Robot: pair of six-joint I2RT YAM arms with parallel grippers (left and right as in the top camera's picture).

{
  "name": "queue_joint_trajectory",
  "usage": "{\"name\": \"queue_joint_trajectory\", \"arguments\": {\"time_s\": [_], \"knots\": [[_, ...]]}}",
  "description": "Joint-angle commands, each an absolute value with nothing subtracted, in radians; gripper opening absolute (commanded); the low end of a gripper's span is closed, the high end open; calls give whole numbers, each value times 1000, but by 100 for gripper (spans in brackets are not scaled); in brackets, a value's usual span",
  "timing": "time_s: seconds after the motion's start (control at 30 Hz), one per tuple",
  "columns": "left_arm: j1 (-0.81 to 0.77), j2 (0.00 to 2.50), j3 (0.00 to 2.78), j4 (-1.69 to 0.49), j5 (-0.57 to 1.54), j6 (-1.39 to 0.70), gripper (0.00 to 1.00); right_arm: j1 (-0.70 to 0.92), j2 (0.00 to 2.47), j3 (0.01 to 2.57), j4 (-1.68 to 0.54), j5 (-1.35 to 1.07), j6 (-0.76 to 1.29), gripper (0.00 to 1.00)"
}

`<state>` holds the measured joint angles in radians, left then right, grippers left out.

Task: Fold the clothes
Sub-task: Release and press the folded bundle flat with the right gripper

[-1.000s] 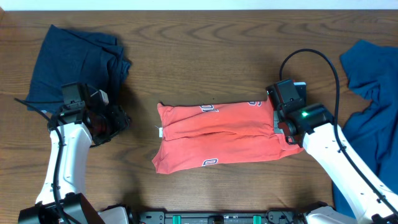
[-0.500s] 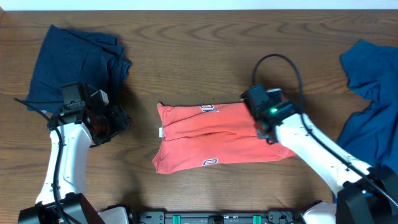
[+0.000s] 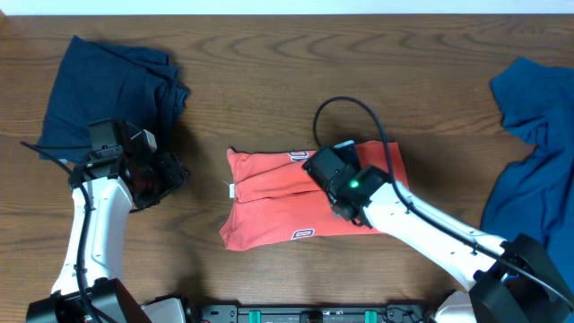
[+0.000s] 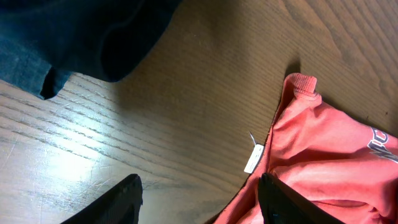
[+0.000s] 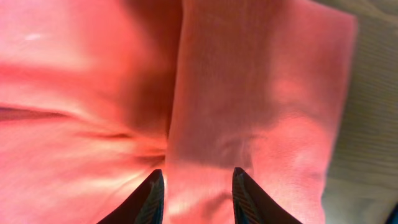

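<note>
The coral-red T-shirt (image 3: 269, 202) lies mid-counter, a soft cotton bundle folded into a rough rectangle, with creases running along it and white lettering (image 3: 302, 234) near its front edge. Its long axis runs left to right across the counter (image 3: 287, 81), which is dark wood with a strong grain. In the left wrist view a ribbed hem corner and a small white tag (image 4: 253, 157) show at the shirt's left end.

A second ago the shirt reached farther right, with the right tool pinched shut at that end. Now that end is laid over toward the left, so the shirt is shorter. The right tool (image 5: 198, 193) stands over the doubled layer near the middle, its fingers narrowly parted above the cloth with nothing clamped between them.

The left tool (image 4: 199, 199) has not moved. It hangs wide apart over bare wood, just left of the shirt.

A crumpled dark navy garment (image 3: 108, 90) lies at the far left. A brighter blue garment (image 3: 538, 152) sprawls along the right edge.
</note>
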<state>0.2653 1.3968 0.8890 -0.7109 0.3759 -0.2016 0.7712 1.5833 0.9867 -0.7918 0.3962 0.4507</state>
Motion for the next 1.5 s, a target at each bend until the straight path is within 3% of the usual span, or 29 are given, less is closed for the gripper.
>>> {"name": "queue_joint_trajectory", "arguments": {"time_s": [0.0,0.13,0.33,0.5,0.73,0.9,0.93,0.97,1.1,1.47], "knots": [[262,1390,916,-717,382,-184,61,804,1582,1007,-804,407,476,33],[262,1390,916,-721,382,-184,61,777,1550,1008,-835,445,516,49],[262,1390,916,-726,382,-184,61,681,1523,1008,-942,404,478,57],[262,1390,916,-720,382,-184,61,678,1524,987,-1002,230,366,70],[262,1390,916,-717,382,-184,61,775,1524,895,-925,281,406,73],[262,1390,916,-720,382,-184,61,782,1524,848,-925,343,472,56],[262,1390,916,-720,382,-184,61,782,1524,845,-921,344,476,49],[262,1390,916,-720,382,-184,61,783,1524,845,-917,344,479,35],[262,1390,916,-720,382,-184,61,799,1524,852,-890,325,478,1],[262,1390,916,-720,382,-184,61,852,1524,959,-935,202,478,1]]}}
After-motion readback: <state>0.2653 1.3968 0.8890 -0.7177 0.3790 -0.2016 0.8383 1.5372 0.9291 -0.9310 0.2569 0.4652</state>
